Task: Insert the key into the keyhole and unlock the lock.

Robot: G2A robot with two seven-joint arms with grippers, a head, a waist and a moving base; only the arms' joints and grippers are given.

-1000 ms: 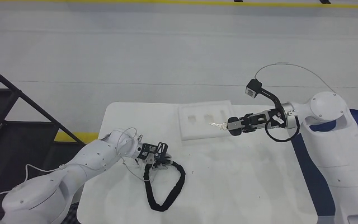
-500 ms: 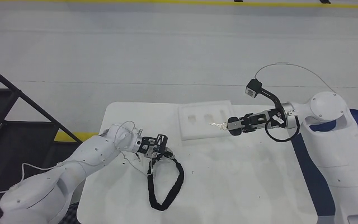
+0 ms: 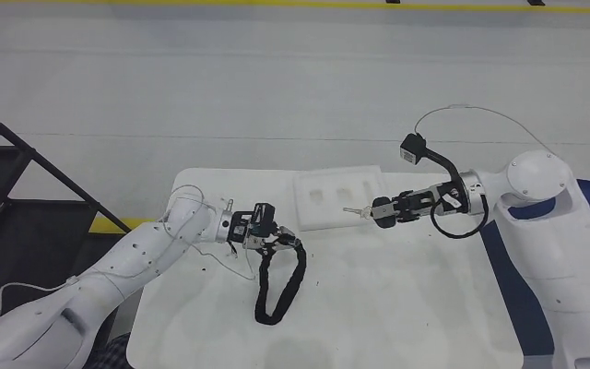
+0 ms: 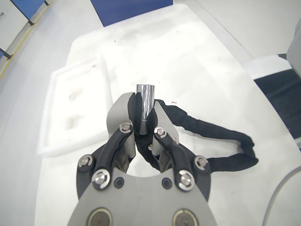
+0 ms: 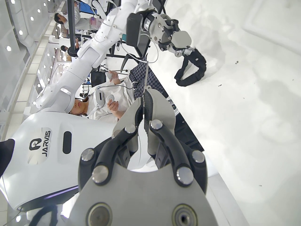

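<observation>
landmark for this entry: white foam tray (image 3: 309, 221) on the white table (image 3: 406, 295).

left gripper (image 4: 144, 106) – jaws nearly closed and clamped on the lock (image 4: 145, 97), a short chrome cylinder pinched across its lower half. the cylinder's free end sticks out past the fingertips. in the top view this gripper sits just off the tray's near left corner, apart from the foam. the lock's black sleeved cable (image 3: 281, 291) runs from the gripper in a loop on the robot's side of the tray. the loop's far end seems to rest on the table, but contact is not certain.

right gripper (image 5: 144, 102) – jaws pressed almost together on the key (image 3: 355, 209). in the right wrist view the key shows edge-on, as a thin metal blade running out beyond the fingertips. in the top view the key hangs over the tray's near right part, its blade pointing along the tray's near edge toward the corner where the lock is held. the gripper itself is at the tray's right edge.

key and lock are well apart, with about half of the tray's width between them. in the right wrist view the chrome end of the cylinder is turned roughly toward the key. the keyhole itself is too small to make out.
</observation>
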